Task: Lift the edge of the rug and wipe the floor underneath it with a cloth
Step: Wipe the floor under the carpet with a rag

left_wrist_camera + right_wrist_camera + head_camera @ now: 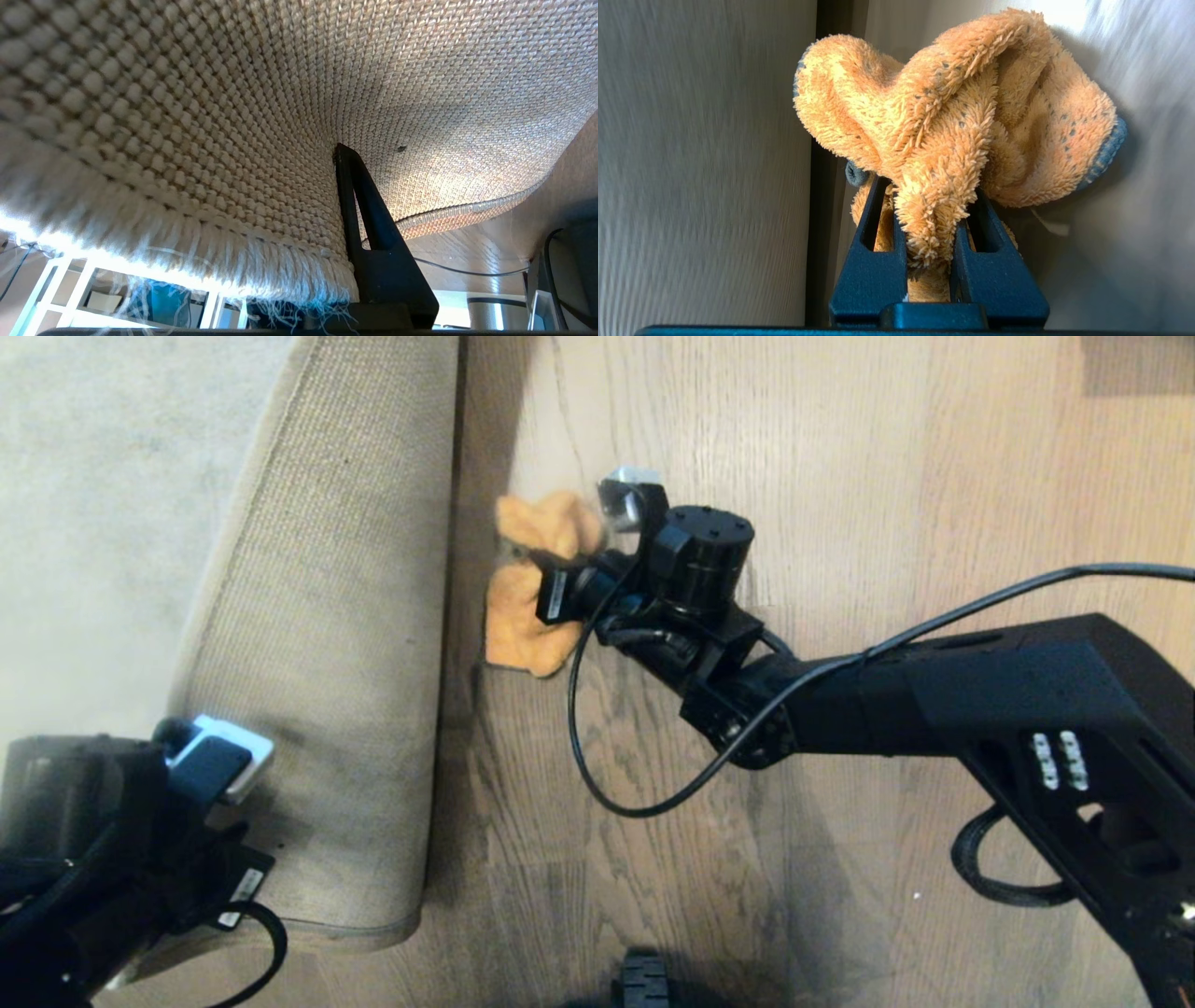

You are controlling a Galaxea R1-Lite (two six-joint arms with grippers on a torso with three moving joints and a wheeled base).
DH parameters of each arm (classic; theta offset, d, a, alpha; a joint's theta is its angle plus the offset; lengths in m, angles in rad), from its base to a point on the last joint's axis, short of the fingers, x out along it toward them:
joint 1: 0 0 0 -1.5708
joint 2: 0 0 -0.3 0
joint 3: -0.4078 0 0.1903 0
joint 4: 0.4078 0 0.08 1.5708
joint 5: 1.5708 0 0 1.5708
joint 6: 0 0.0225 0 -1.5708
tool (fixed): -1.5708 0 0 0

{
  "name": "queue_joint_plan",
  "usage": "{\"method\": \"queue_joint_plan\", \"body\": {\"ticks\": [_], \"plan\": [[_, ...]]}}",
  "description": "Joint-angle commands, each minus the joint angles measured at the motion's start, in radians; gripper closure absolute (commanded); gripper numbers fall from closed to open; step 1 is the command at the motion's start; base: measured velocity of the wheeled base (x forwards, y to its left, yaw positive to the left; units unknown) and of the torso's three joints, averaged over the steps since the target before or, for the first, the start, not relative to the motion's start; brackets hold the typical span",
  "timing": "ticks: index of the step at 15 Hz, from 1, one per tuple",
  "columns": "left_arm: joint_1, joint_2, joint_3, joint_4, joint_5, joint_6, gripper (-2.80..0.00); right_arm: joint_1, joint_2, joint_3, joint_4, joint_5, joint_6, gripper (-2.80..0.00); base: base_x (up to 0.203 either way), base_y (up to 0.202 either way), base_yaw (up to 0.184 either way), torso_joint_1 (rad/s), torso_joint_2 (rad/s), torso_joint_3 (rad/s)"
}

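Cloth point(527, 588) on floor point(887, 476), just right of folded-back rug edge point(327, 644).
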State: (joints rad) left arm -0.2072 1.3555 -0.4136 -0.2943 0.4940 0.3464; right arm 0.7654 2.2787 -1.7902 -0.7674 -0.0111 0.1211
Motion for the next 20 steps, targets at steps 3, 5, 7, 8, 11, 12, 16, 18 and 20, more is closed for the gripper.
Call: {"method": "queue_joint_plan", "body": {"ticks": [3,5,7,8,11,12,16,18,20], "plan": [[0.000,0.001,0.001,-0.001,0.003,0.002,0.00,-0.025,-0.021,-0.103,0.043,-0.003,-0.004,0.00,0.000,0.000,0.000,0.000,0.00,0.000],[0.000,-0.001,0.007,-0.002,0.003,0.002,0.00,-0.041,-0.055,-0.103,0.056,-0.003,-0.012,0.00,0.000,0.000,0.000,0.000,0.00,0.000],[0.000,-0.003,0.009,-0.002,0.003,0.002,0.00,-0.066,-0.093,-0.093,0.068,-0.002,-0.061,0.00,0.000,0.000,0.000,0.000,0.00,0.000],[0.000,-0.003,0.008,-0.002,0.003,0.002,0.00,-0.075,-0.115,-0.090,0.076,-0.001,-0.070,0.00,0.000,0.000,0.000,0.000,0.00,0.000],[0.000,-0.003,0.007,-0.002,0.005,0.002,0.00,-0.098,-0.192,-0.019,0.089,-0.001,-0.074,0.00,0.000,0.000,0.000,0.000,0.00,0.000],[0.000,-0.004,0.007,-0.002,0.005,0.002,0.00,-0.106,-0.225,0.022,0.089,-0.001,-0.075,0.00,0.000,0.000,0.000,0.000,0.00,0.000],[0.000,-0.006,0.009,-0.002,0.005,0.002,0.00,-0.153,-0.373,0.255,0.078,-0.004,-0.079,0.00,0.000,0.000,0.000,0.000,0.00,0.000],[-0.011,-0.004,0.009,-0.002,0.004,0.002,0.00,-0.174,-0.438,0.378,0.052,-0.006,-0.091,0.00,0.000,0.000,0.000,0.000,0.00,0.000],[-0.021,-0.004,0.008,-0.002,0.006,0.002,0.00,-0.196,-0.483,0.512,-0.004,-0.005,-0.135,0.00,0.000,0.000,0.000,0.000,0.00,0.000]]}}
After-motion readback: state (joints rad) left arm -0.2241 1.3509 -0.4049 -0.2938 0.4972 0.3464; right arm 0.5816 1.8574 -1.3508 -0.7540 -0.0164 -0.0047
